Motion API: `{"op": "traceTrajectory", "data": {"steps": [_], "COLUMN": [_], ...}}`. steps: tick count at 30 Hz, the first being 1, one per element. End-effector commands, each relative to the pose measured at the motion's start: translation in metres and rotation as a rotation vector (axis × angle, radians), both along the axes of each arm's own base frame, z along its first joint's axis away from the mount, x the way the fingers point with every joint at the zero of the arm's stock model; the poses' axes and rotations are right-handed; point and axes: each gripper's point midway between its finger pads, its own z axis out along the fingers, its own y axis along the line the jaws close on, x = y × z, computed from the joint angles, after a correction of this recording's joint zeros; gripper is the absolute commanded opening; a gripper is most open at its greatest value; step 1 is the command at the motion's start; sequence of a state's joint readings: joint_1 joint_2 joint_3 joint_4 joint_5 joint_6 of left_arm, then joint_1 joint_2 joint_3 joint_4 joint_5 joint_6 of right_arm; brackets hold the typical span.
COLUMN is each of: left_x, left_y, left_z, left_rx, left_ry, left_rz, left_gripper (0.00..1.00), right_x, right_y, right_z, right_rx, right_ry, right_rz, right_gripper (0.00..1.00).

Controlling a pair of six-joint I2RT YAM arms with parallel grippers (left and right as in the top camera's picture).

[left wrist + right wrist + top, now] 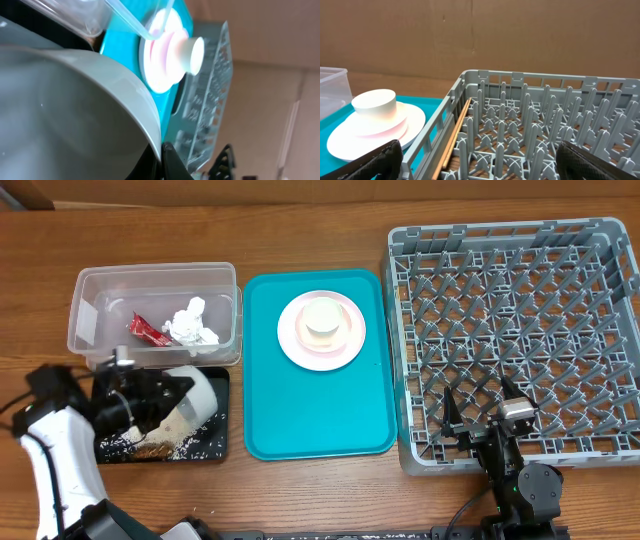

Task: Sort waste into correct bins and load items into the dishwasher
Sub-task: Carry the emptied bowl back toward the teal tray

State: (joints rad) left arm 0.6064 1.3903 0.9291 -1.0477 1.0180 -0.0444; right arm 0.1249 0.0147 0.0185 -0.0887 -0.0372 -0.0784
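My left hand [165, 400] is clamped on the rim of the white bowl [200, 395], which is tipped on its side over the black tray [222, 442]. I can't tell whether the bowl touches the tray. Rice [185, 448] is scattered along the tray's near edge, with brown bits [150, 450] among it.

Just behind the black tray sits the clear tub [85, 295]. It holds the red wrapper [148, 328] and, right beside it, the crumpled tissue [192, 325].

The teal tray [300, 415] lies between the tub and the rack. On its far half is the plate [292, 340], with the pink bowl [167, 47] on it and the cup [322, 320] on top of the stack.

The rack [520, 300] fills the right side of the table [300, 240]. From the right wrist I see two thin brown sticks [454, 137] lying inside it along the wall next to the teal tray.

My right hand [478, 412] hangs over the rack's near edge with its fingers spread wide, holding nothing.
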Motion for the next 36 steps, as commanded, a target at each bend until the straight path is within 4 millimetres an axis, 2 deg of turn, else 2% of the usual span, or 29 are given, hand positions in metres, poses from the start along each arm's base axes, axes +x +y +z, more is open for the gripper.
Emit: {"op": "traceTrajectory", "data": {"steps": [1,6,10,20,24,30,36], "left_x": [0.009,0.018,0.024,0.028,0.024,0.016,0.015], "left_y": [-0.01,-0.049,-0.087,-0.173,-0.194,-0.223,-0.23], "left_z": [0.008,0.005,-0.004,-0.02,-0.026,-0.036,-0.063], "left_rx": [0.089,0.176,0.269,0.59,0.724,0.806,0.847], "left_ry": [0.017,0.052,0.069,-0.024,-0.073,-0.135,-0.092], "left_rz": [-0.051,-0.163,-0.239,-0.329,-0.325,-0.382,-0.419], "left_gripper": [0.04,0.04,0.04,0.04,0.04,0.04,0.04], "right_x": [0.0,0.0,0.0,0.0,0.0,0.0,0.0], "right_y": [0.0,0.0,0.0,0.0,0.0,0.0,0.0], "right_z": [-0.001,-0.001,-0.001,-0.001,-0.001,-0.001,-0.001], "right_rx": [0.0,0.0,0.0,0.0,0.001,0.0,0.0], "right_ry": [-0.009,-0.009,-0.009,-0.009,-0.009,-0.009,-0.009], "right_rz": [-0.001,-0.001,-0.001,-0.001,-0.001,-0.001,-0.001], "right_gripper": [1.0,1.0,1.0,1.0,1.0,1.0,1.0]}}
